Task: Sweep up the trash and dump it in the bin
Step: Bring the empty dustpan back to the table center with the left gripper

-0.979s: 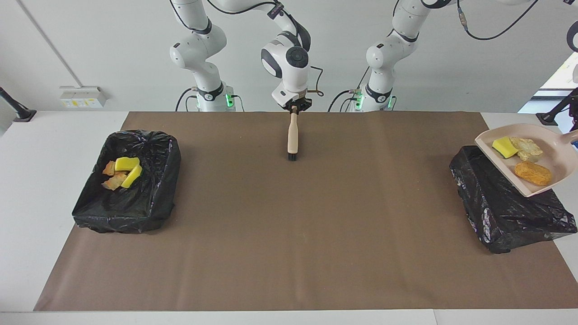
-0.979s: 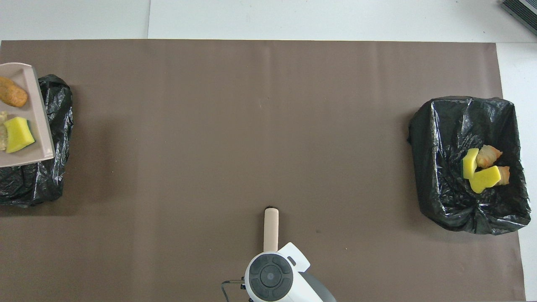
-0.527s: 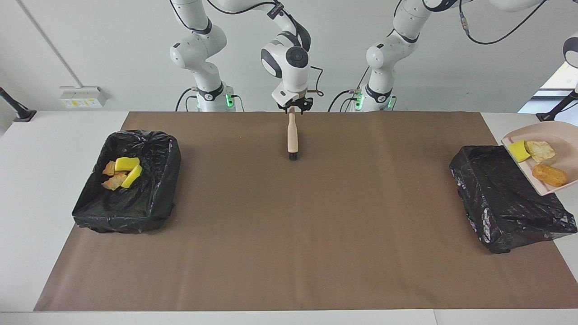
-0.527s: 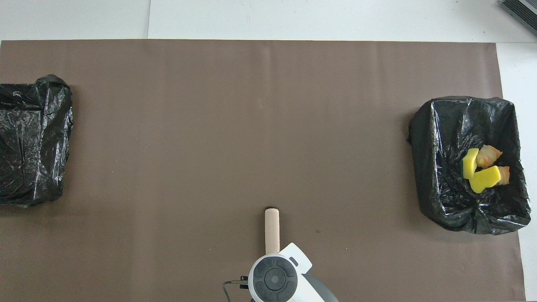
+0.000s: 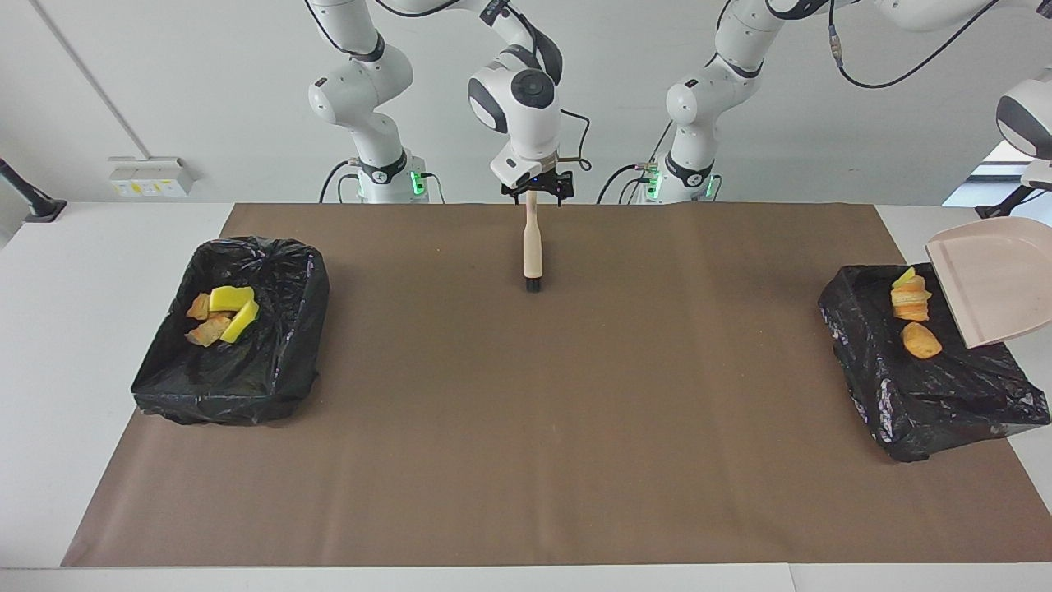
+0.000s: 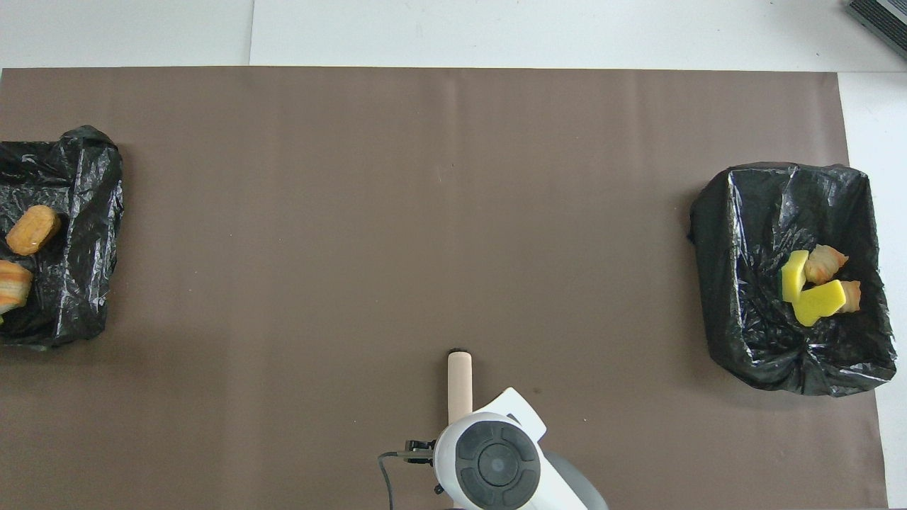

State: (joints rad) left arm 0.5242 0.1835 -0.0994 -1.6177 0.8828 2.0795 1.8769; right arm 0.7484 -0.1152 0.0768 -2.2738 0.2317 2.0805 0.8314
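The right hand (image 5: 538, 193) hovers over the near edge of the worktop (image 5: 526, 460), midway between the arms' bases, its fingers now spread apart on either side of the top of the brush (image 5: 532, 247) handle. A second ago they were closed on that handle, so the brush has just been let go. It stands upright on the worktop, bristle end down. Toward the left arm's end of the table the dustpan (image 5: 990, 279) hangs tilted over the bin (image 5: 945, 403), lip down and empty. The left hand lies past the picture's edge, so I cannot tell how it stands, though the raised pan suggests it is carried there. The pan carried trash a second ago. Those three scraps (image 5: 911, 302), a yellow sponge chunk and two golden-brown pieces, have slid off and now sit in the black liner of that bin, just under the pan's lip. At the right arm's end, well apart from all this, the second bin (image 5: 271, 370) holds four scraps (image 5: 222, 314), yellow sponge and brownish bread bits, unchanged. No loose piece shows on the worktop, so the sweeping and dumping look finished; what seems left is setting the dustpan down and drawing the arms back.
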